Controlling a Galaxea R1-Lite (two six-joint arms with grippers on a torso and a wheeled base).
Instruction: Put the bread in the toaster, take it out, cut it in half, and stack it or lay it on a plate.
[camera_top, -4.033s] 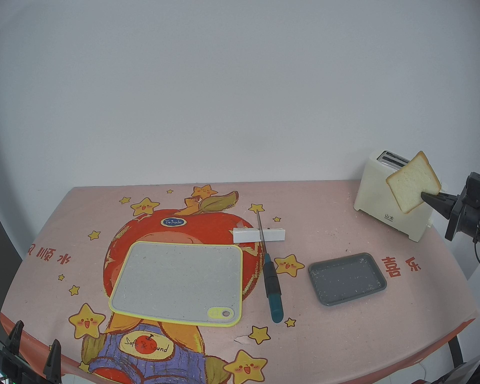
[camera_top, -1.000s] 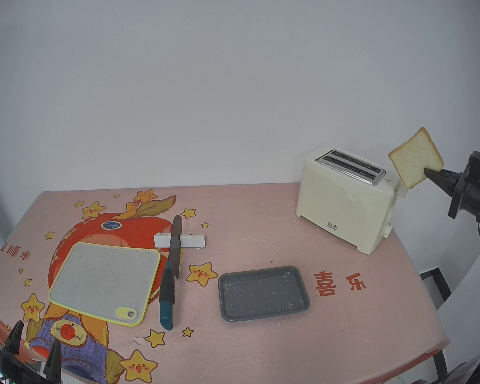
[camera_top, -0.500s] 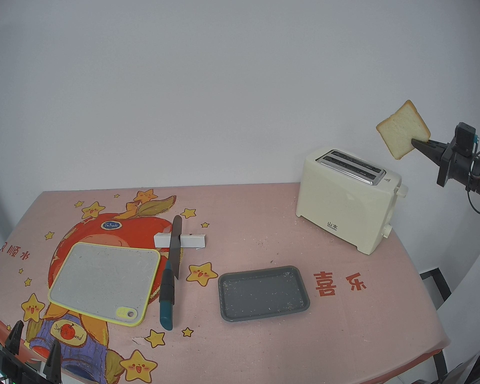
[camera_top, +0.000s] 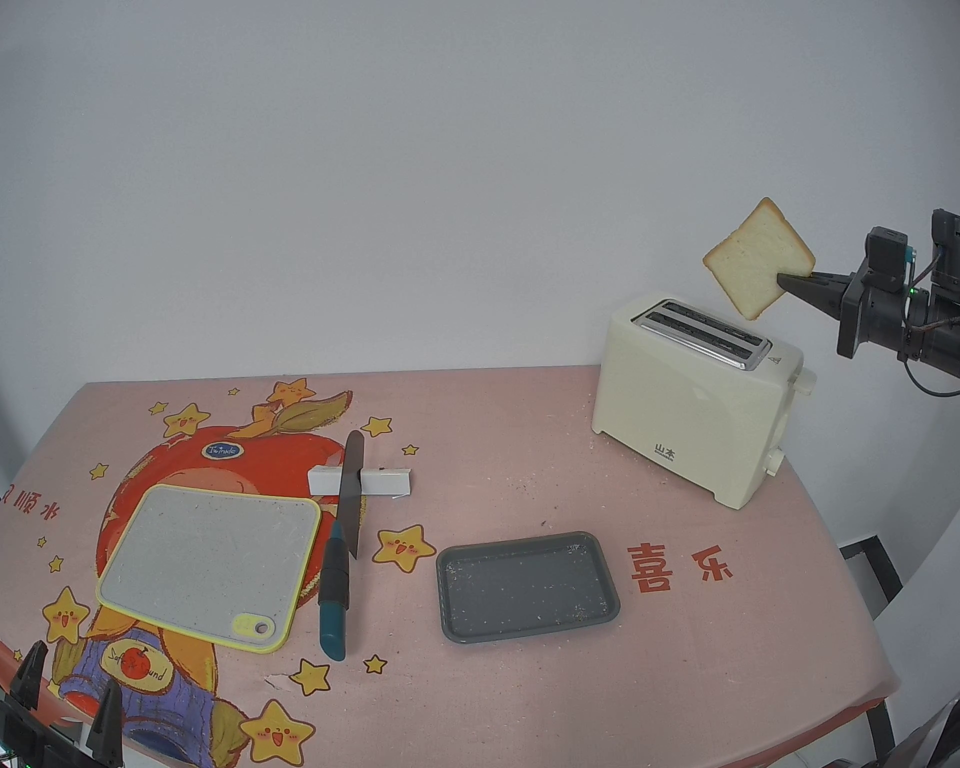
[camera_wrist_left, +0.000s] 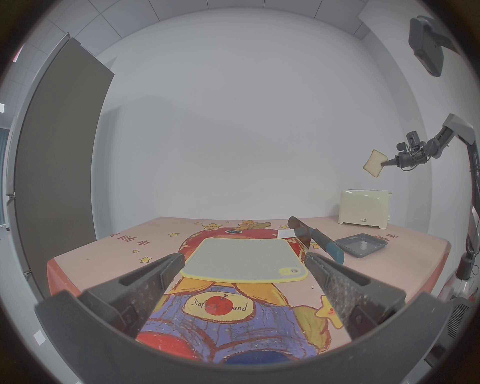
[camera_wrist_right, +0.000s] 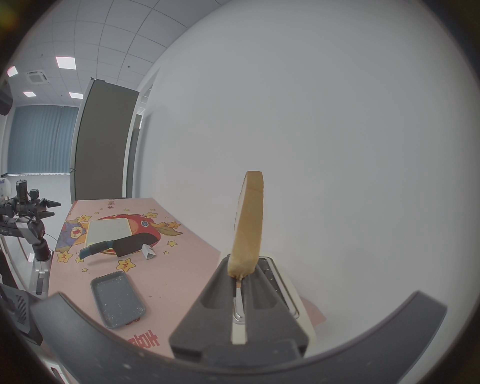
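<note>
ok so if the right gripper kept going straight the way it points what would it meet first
Probably nothing near: the right gripper, shut on the bread, points sideways above the toaster, so its line seems to clear it. Beyond looks free up to the wall, depth unclear.

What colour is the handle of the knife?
The knife has a handle that is teal at the end and black nearer the blade. The head view shows it best.

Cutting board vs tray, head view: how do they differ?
The cutting board is light grey with a yellow-green edge; the tray is dark grey all over. The cutting board is a flat slab, the tray has a raised rim. The cutting board looks larger than the tray. Both are rounded rectangles lying flat on the table.
</note>
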